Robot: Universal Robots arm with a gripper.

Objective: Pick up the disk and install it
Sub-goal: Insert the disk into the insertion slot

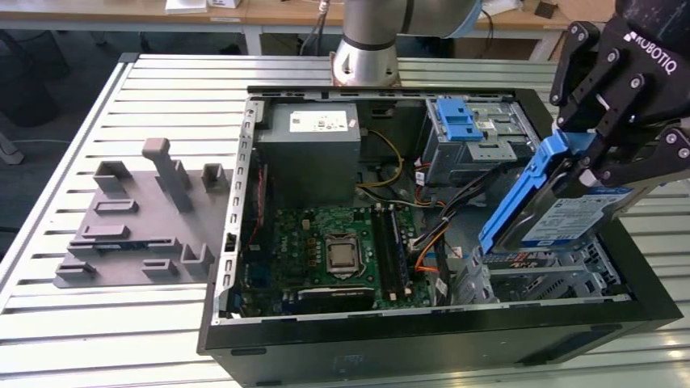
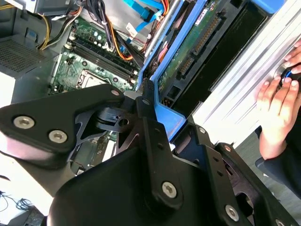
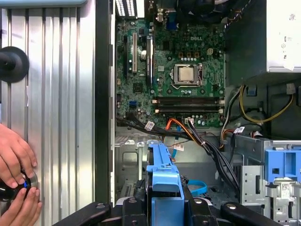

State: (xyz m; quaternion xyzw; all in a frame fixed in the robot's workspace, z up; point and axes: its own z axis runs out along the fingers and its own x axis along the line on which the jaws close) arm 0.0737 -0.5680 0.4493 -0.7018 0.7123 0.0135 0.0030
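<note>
arm: wrist reached down from the exterior view's right | gripper (image 1: pixel 599 162): fingers (image 1: pixel 615 121) were clenched on hard drive (image 1: pixel 570 217) | hard drive: hung tilted on edge above open computer case (image 1: pixel 431 343)

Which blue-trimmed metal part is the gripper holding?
The disk, blue-framed with a blue-and-white label, clamped in the gripper above the case. The silver cage with the blue latch sits inside the case.

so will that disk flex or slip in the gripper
Probably stiff and heavy for its size: the disk has a metal body in a blue frame. The gripper holds its upper part, tilted, so it might pivot.
</note>
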